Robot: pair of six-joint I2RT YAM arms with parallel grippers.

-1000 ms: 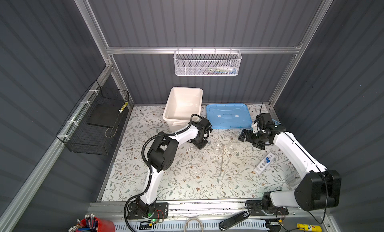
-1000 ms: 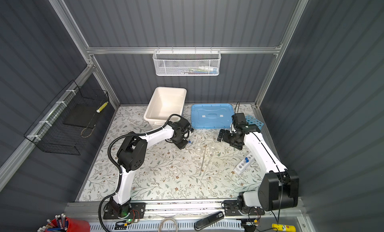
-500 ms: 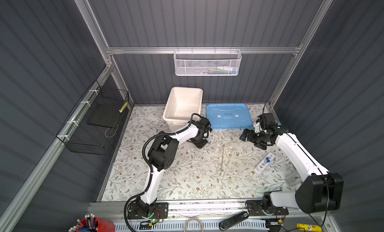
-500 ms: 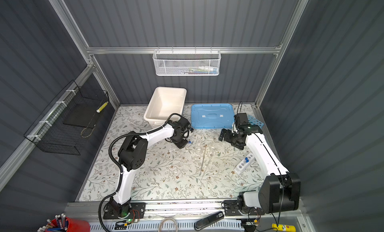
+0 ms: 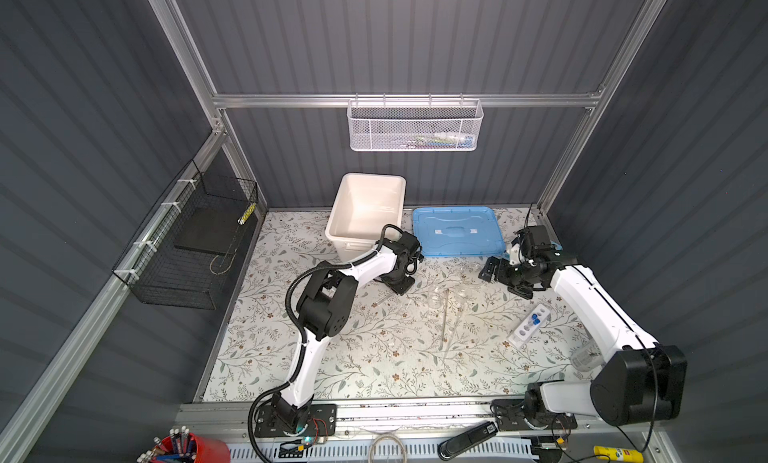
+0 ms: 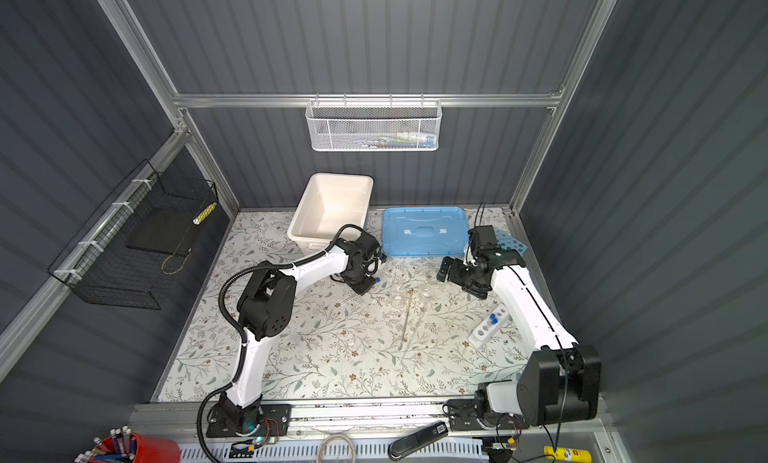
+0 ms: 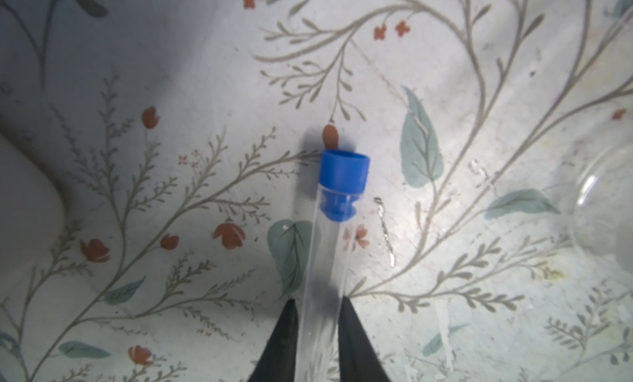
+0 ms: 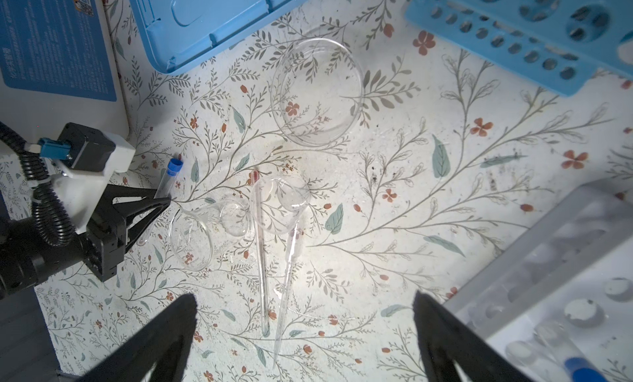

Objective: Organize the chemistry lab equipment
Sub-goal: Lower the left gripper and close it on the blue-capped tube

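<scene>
- The left gripper (image 7: 317, 299) sits low over the floral table (image 5: 374, 357), just in front of the white tub (image 5: 365, 207).
- Its 2 black fingers (image 7: 281, 339) stand 1 on each side of a slim test tube (image 7: 323, 260), tight beside the glass. Whether they actually pinch it I cannot tell.
- The test tube lies flat on the table, its blue cap reaching out past the fingertips.
- The right gripper (image 8: 304, 297) hovers above the table near the front right corner of the blue lid (image 5: 455, 232). Its jaws are spread wide with nothing between them.
- Clear glassware lies on the table between the 2 grippers.
- A beaker (image 8: 191, 239) is tipped on its side just beside the left gripper.
- A thin glass rod (image 8: 262, 267) lies next to the beaker.
- A funnel-shaped glass (image 8: 281, 205) has its long stem running alongside the rod and its bowl overlapping the rod's end.
- A shallow round dish (image 8: 317, 92) rests nearer the lid.
- The sky-blue rack (image 6: 511, 243) sits at the back right beside the lid, partly hidden behind the right arm in both top views.
- The white tube rack (image 5: 528, 326) lies on the right of the table, well apart from the test tube, with 2 capped tubes (image 5: 535, 319) standing in it.
</scene>
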